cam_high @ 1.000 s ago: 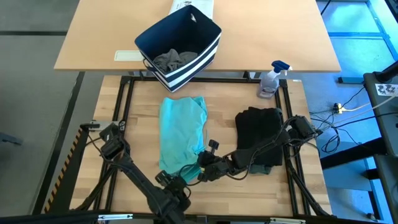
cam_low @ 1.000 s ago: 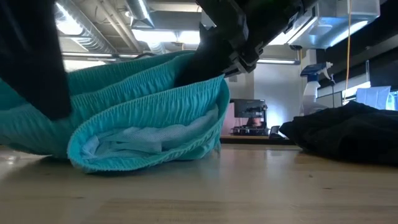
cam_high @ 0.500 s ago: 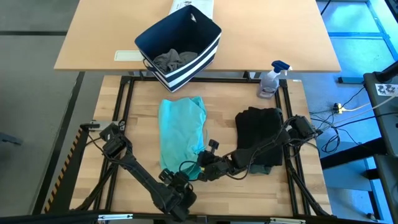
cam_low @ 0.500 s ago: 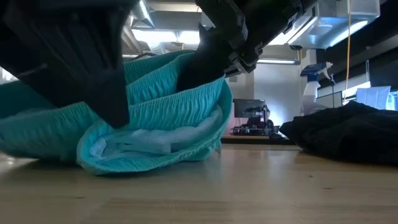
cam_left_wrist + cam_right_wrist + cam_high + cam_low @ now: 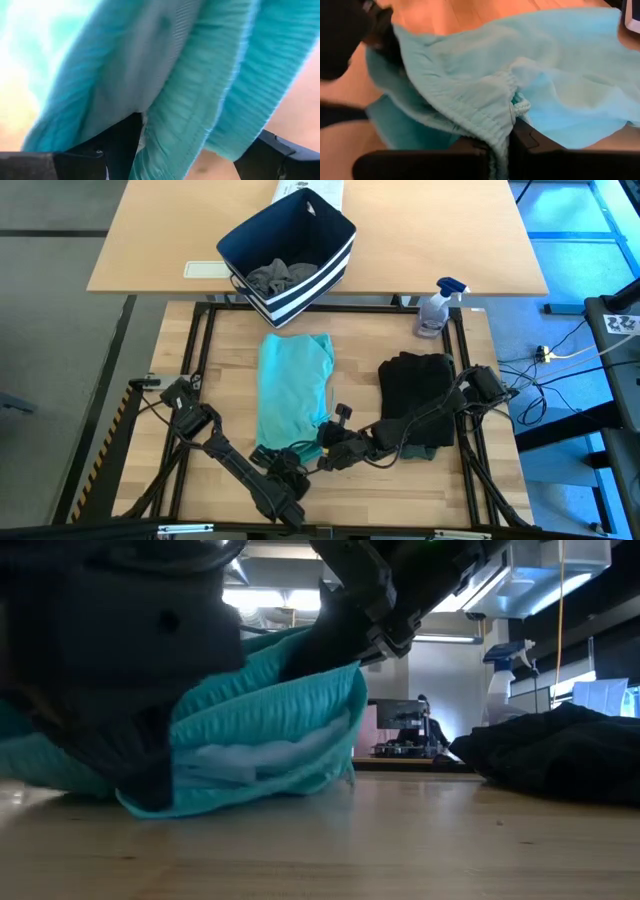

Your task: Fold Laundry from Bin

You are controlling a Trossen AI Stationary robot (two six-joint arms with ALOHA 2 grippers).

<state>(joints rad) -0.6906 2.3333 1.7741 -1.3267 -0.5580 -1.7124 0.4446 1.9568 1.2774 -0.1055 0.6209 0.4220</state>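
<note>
Teal ribbed-waist cloth garment [image 5: 293, 390] lies on the pale wooden bench [image 5: 230, 370] with its waist end held up off it, lengthwise between the navy-blue striped fabric bin [image 5: 288, 255] and the 2 arms. Right gripper [image 5: 322, 457] has its fingers clamped on the gathered waistband at the near right corner, as the right wrist view shows [image 5: 496, 132]. Left gripper [image 5: 283, 463] sits at the near left of the same hem; in the left wrist view its fingers [image 5: 117, 145] stand apart with the elastic edge lying between them, not yet pinched.

Step in hand, as judged: securing both waistband corners before a fold. The next move calls for the left fingers to come together on the hem, then for both arms to lift and carry it evenly toward the far edge.

Count: 1 teal garment spread, 1 black folded garment [image 5: 415, 408] well to its right, 1 grey garment [image 5: 281, 276] in the bin, 1 bin, 1 spray bottle [image 5: 436, 307].
</note>
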